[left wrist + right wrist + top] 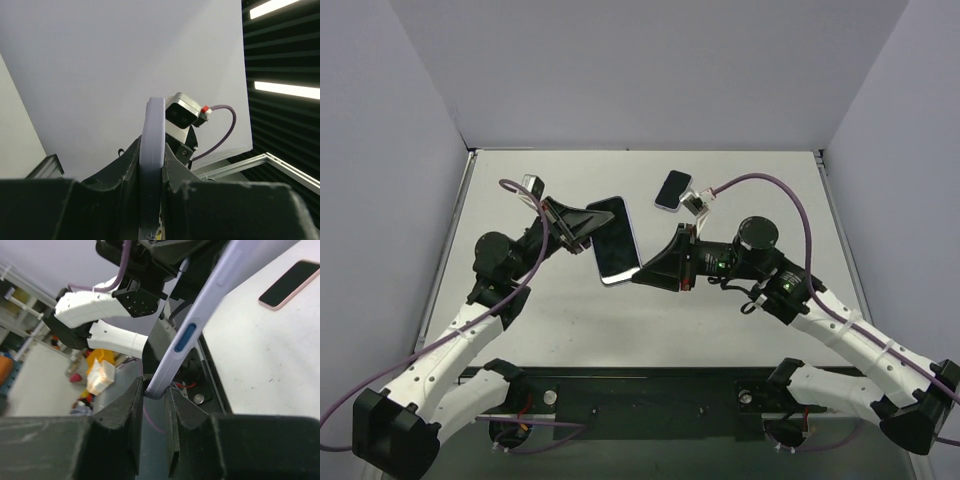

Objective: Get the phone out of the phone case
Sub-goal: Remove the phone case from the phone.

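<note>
A phone in a lavender case (613,240) hangs in the air above the middle of the table, dark screen up, held from both sides. My left gripper (588,228) is shut on its left long edge; in the left wrist view the case's rim (152,135) stands upright, clamped between my fingers (131,165). My right gripper (642,272) is shut on the near right corner. In the right wrist view the case's edge (200,320), with a blue side button, runs up to the right from between my fingers (131,405).
A second dark phone with a pinkish rim (672,190) lies flat on the white table (760,180) behind the right gripper; it also shows in the right wrist view (290,284). Grey walls enclose the table on three sides.
</note>
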